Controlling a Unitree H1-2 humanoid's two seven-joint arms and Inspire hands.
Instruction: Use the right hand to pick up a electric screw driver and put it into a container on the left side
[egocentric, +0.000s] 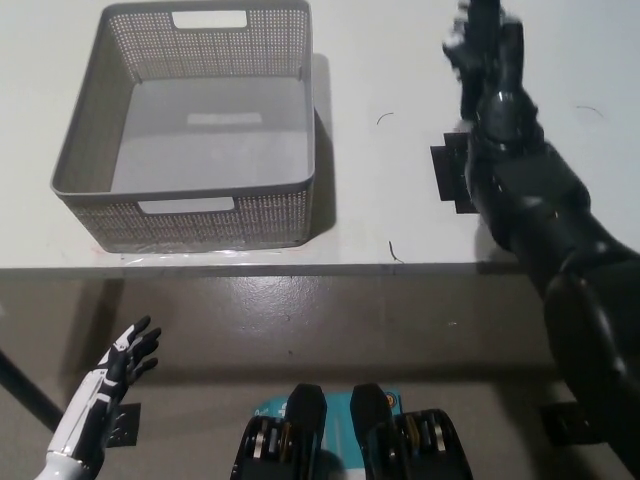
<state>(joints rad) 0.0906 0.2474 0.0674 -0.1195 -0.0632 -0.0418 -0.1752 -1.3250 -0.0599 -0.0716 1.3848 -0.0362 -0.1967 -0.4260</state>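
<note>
My black right hand (490, 60) is raised above the white table (390, 200), closed around a black electric screwdriver (478, 25) whose top reaches the upper edge of the picture. A grey perforated basket (190, 125) stands on the table's left half, with nothing inside. The hand and screwdriver are well to the right of the basket. Below them lies a black mat (455, 175), partly covered by my forearm. My white left hand (110, 380) rests low at the lower left, below the table edge, fingers spread.
The table's front edge (300, 268) runs across the middle of the picture, with grey floor below. A few small dark marks (396, 252) lie on the table between basket and mat.
</note>
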